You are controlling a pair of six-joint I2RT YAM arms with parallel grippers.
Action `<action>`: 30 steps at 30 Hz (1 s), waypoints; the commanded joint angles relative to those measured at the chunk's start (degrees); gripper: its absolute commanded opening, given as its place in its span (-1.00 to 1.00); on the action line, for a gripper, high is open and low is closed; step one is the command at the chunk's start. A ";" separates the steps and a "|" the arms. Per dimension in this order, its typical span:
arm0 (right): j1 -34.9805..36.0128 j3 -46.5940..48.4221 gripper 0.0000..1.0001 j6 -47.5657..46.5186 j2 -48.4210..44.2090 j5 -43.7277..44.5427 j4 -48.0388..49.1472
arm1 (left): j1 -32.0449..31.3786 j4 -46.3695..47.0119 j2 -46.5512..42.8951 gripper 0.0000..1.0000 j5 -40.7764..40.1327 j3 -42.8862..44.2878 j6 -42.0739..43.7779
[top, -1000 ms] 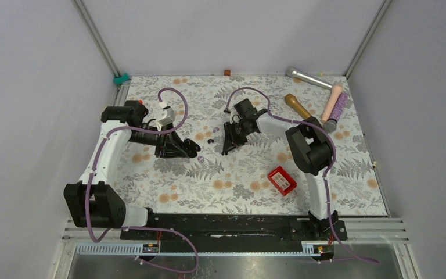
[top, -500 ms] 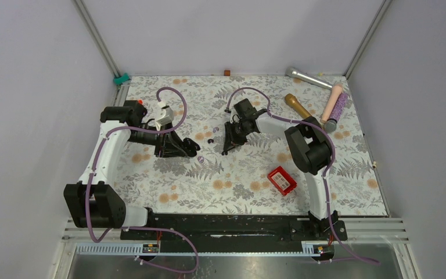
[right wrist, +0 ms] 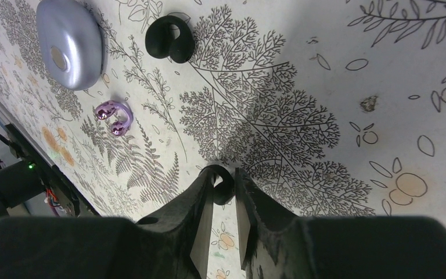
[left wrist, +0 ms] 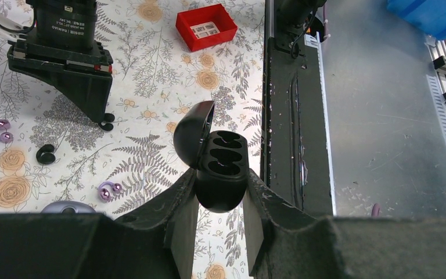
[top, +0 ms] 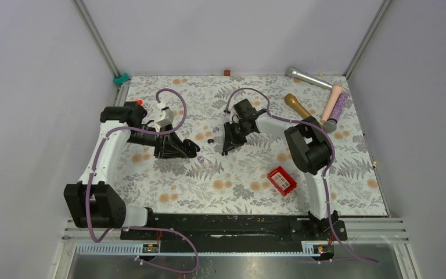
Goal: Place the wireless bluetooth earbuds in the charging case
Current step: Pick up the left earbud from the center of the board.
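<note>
My left claw (left wrist: 218,200) grips the open case (left wrist: 220,165), left of the table's (top: 232,174) centre. To its right, my right claw (right wrist: 225,189) meets the table, an earbud (right wrist: 223,183) pinched between its tips. Between the claws, a loose earbud (right wrist: 170,38) lies just beside a closed case (right wrist: 69,42), with a second loose earbud (right wrist: 114,116) near them. A bin (top: 281,180) sits nearer my bases, rightward.

2 blk earbuds (right wrist: 168,38), 2 purple earbuds (right wrist: 114,116), 1 blk case (left wrist: 220,168), 1 purple case (right wrist: 69,43), 1 red bin (top: 281,180).

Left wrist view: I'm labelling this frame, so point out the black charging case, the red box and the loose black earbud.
black charging case (left wrist: 223,189), left wrist view, on its lower body
red box (left wrist: 212,40), left wrist view, on its side wall
loose black earbud (left wrist: 46,154), left wrist view, on its middle
</note>
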 commanded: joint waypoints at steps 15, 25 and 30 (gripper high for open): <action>1.42 -1.84 -0.50 -2.40 -1.41 -4.10 0.34 | 2.16 -5.95 0.00 -1.00 3.97 1.31 8.12; 1.57 -3.08 -0.51 -2.87 -2.13 -9.03 2.13 | 2.16 -5.93 0.11 -1.00 4.00 1.35 8.14; 1.86 -3.29 -0.66 -3.14 -2.62 -9.75 2.68 | 2.14 -5.92 0.10 -1.00 4.10 1.29 8.19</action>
